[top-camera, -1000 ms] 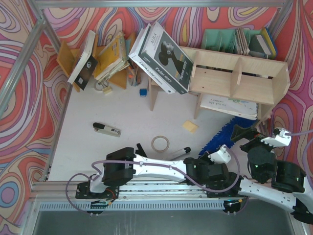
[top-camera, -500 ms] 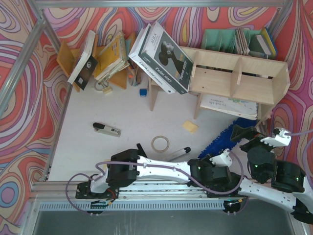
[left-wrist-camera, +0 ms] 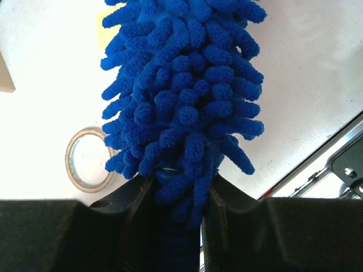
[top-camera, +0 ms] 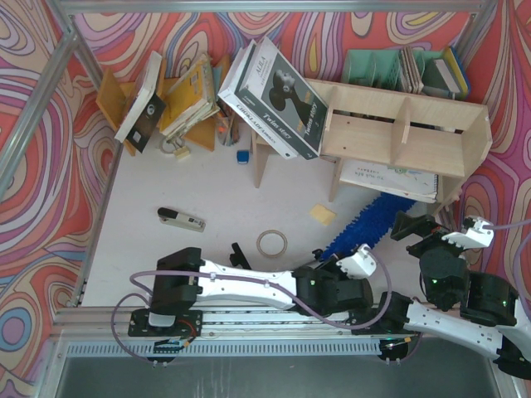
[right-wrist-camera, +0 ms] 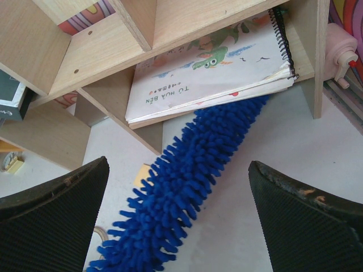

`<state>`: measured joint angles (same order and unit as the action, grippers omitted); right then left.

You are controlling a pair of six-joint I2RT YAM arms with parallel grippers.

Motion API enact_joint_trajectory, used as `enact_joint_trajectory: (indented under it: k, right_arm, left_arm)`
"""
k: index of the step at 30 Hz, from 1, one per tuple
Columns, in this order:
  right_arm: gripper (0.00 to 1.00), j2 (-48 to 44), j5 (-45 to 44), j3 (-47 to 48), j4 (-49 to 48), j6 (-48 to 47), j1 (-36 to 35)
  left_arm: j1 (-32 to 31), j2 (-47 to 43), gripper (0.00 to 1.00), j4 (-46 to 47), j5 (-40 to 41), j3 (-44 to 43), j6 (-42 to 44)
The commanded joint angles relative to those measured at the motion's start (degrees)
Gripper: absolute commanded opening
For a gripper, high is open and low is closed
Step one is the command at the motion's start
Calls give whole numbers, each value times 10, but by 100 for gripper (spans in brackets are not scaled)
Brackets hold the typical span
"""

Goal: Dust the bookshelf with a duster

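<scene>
By bookshelf [top-camera: 398, 124] w/ "Twins" box [top-camera: 278, 91]: duster [top-camera: 365, 224] clamped in L fingers [left-wrist-camera: 135, 207], R fingers [right-wrist-camera: 57, 198] wide.

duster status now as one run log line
left fingers: shut on duster | right fingers: open, empty | duster tip: at bookshelf lower tier

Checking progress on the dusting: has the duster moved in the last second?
Yes. In the top view the duster has slid left, its handle end now nearer the tape roll.
</scene>
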<state>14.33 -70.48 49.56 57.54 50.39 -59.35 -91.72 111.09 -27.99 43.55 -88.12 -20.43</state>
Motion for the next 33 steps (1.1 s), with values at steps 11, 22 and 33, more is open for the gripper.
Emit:
enact_joint_trajectory:
  k: [11, 22, 33]
  right_arm:
    - [99, -8, -15, 11, 9, 10, -3]
    - [99, -8, -13, 10, 7, 9, -3]
    - [99, -6, -14, 11, 14, 23, -3]
  left_arm:
    - [0, -70, 0, -167, 96, 44, -250]
    - [13, -65, 0, -245, 27, 28, -319]
    - [25, -26, 0, -261, -27, -10, -280]
